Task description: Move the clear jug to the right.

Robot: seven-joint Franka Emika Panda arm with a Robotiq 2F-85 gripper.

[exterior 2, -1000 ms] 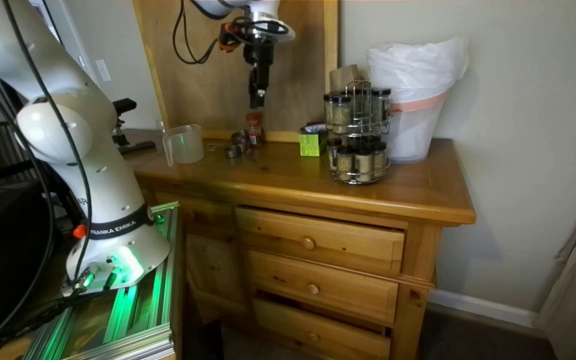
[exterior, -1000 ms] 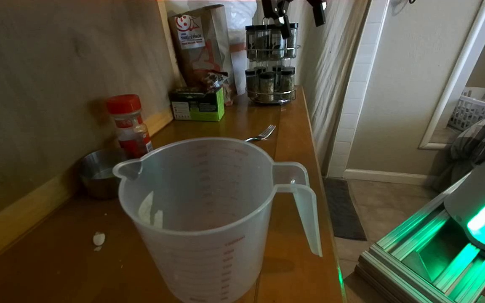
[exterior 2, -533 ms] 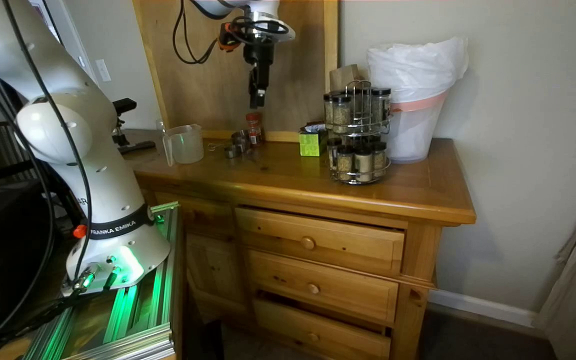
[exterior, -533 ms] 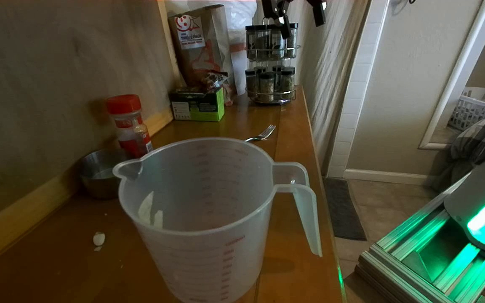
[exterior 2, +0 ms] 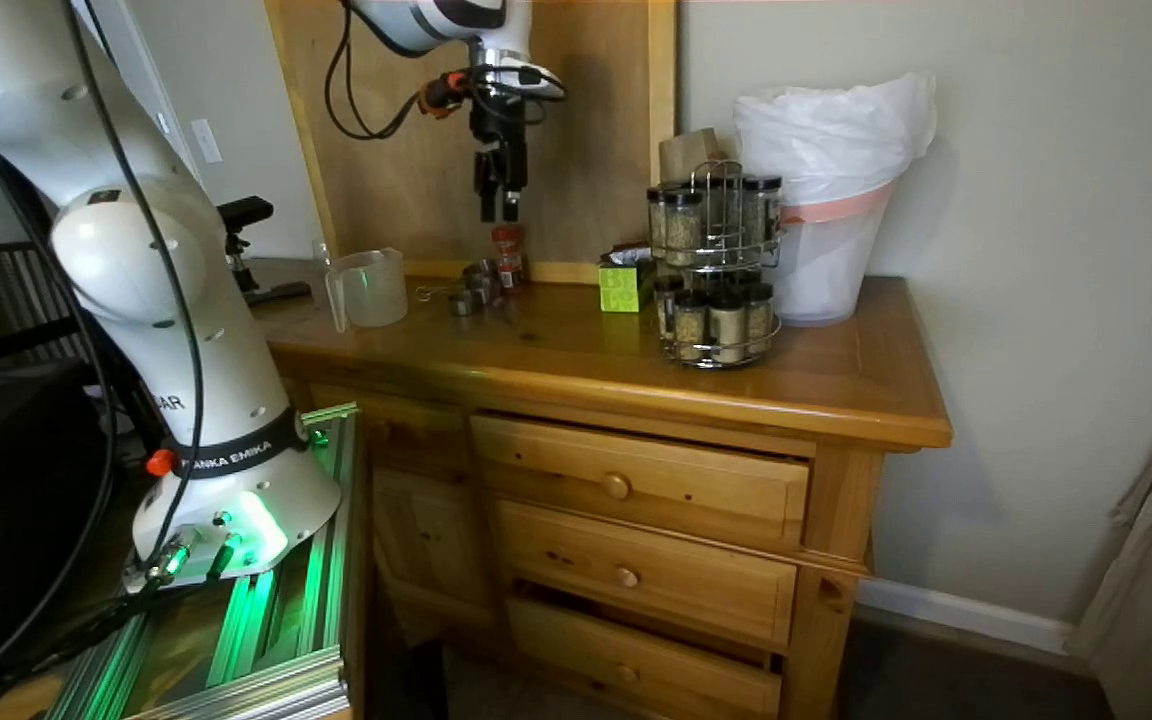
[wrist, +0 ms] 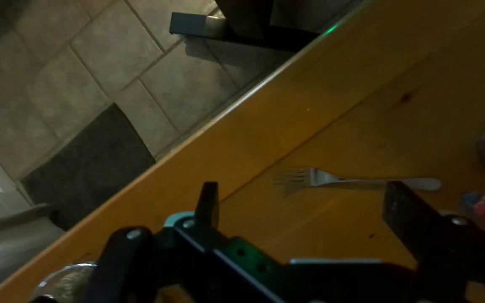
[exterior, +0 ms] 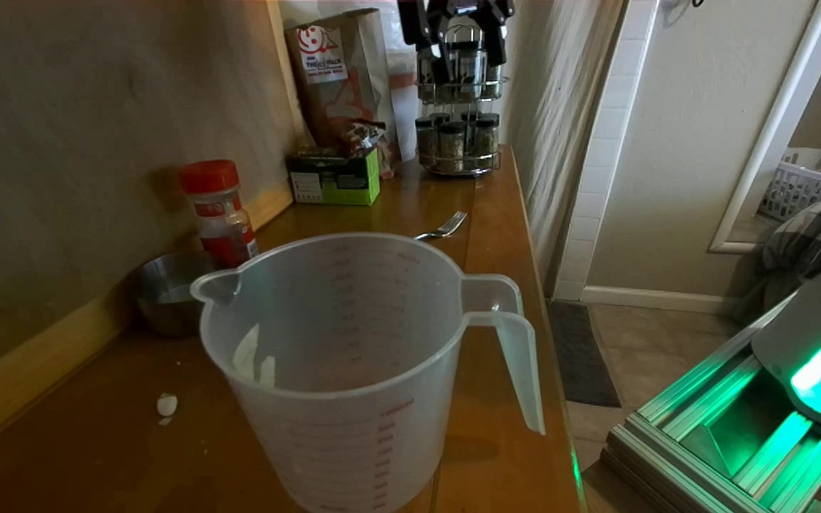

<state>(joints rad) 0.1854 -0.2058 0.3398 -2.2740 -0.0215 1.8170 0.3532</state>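
Exterior and wrist views: we list a white robot arm (exterior 2: 236, 385) lettered "EMIKA", a whitish translucent plastic jug (exterior: 339, 427), tapered, red-graduated, and a black gripper (wrist: 302, 188), jaws wide apart.

Clear jug (exterior 2: 376, 290) upright on wooden dresser (exterior 2: 556, 350); jaws parted, higher up.

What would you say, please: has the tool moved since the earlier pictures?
Yes: in an exterior view the tool has shifted left and lower in frame, against the spice rack.

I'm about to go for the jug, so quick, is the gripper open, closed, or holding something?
Gripper: open, holding nothing.
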